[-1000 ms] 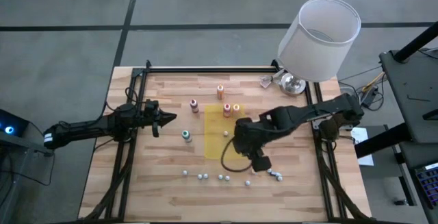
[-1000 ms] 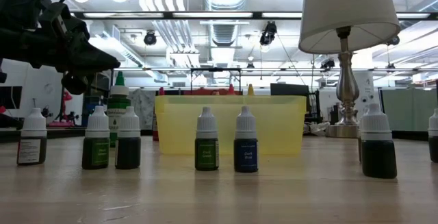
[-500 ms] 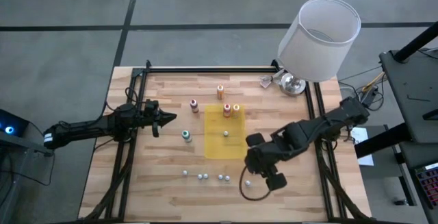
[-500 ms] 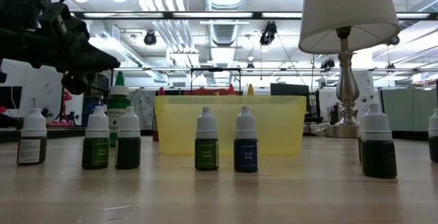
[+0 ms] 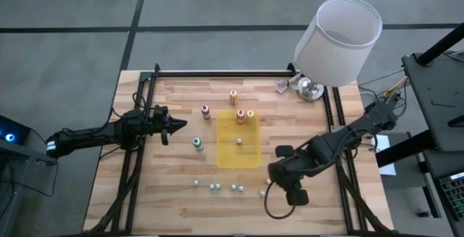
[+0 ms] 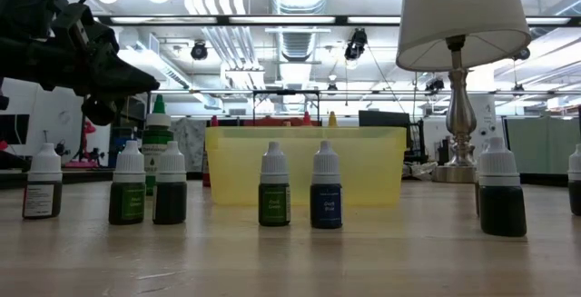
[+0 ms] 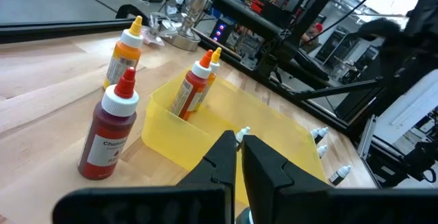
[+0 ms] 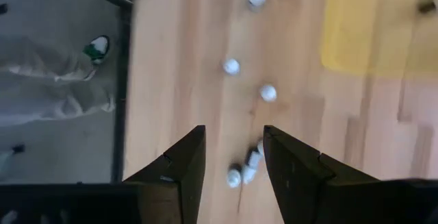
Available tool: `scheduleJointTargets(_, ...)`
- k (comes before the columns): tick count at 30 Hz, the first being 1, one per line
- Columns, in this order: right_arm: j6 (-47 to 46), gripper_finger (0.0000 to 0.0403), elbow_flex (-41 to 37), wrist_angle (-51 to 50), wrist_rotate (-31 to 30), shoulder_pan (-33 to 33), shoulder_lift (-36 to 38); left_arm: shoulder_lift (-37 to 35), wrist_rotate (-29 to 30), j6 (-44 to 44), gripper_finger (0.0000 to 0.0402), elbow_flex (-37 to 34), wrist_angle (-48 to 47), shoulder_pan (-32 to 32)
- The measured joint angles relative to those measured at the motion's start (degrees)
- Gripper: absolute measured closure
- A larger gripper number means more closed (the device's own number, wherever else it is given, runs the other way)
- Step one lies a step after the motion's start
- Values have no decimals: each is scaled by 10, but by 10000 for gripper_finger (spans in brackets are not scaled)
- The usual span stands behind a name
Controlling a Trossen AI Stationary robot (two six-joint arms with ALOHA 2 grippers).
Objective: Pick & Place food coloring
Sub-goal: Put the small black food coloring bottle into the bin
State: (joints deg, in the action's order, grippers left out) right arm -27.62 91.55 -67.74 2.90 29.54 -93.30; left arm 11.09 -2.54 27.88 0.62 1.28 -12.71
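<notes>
Several colour-capped food coloring bottles stand upright: orange (image 5: 233, 96), dark red (image 5: 206, 111), red-orange (image 5: 241, 115) and yellow (image 5: 250, 114) at the far end of a yellow tray (image 5: 250, 157), and teal-green (image 5: 197, 143) to its left. A row of small white-capped bottles (image 5: 216, 187) stands near the front edge. My right gripper (image 5: 281, 179) hangs open, fingers slanting down, above two small bottles (image 8: 244, 168) that lie on the table. My left gripper (image 5: 174, 126) is shut, level and holds nothing, left of the tray.
A lamp with a white shade (image 5: 338, 40) stands at the table's far right corner. One small bottle (image 5: 239, 141) stands inside the tray. Black frame rails (image 5: 130, 172) run along the table's left, right and far sides. Bare wood lies near the front edge.
My right gripper has gone from above the yellow tray toward the table's right and near edges, and its wrist has rolled on the way. It now covers the lying bottles in the high view. The bottles and the tray have not moved.
</notes>
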Motion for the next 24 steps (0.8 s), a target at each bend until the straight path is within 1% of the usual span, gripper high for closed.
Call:
scheduleJointTargets(4, -52, 263, -53, 5, -15, 5, 35, 0, 0, 0, 401, 0, 0, 0)
scheduleJointTargets(12, -144, 251, -152, 12, -16, 23, 98, 0, 0, 0, 401, 0, 0, 0)
scheduleJointTargets(15, -171, 246, -185, 34, -16, 31, 111, 0, 0, 0, 401, 0, 0, 0)
scheduleJointTargets(18, -191, 240, -211, 60, -16, 36, 116, 0, 0, 0, 401, 0, 0, 0)
scheduleJointTargets(24, -191, 225, -254, 104, -15, 35, 116, 0, 0, 0, 401, 0, 0, 0)
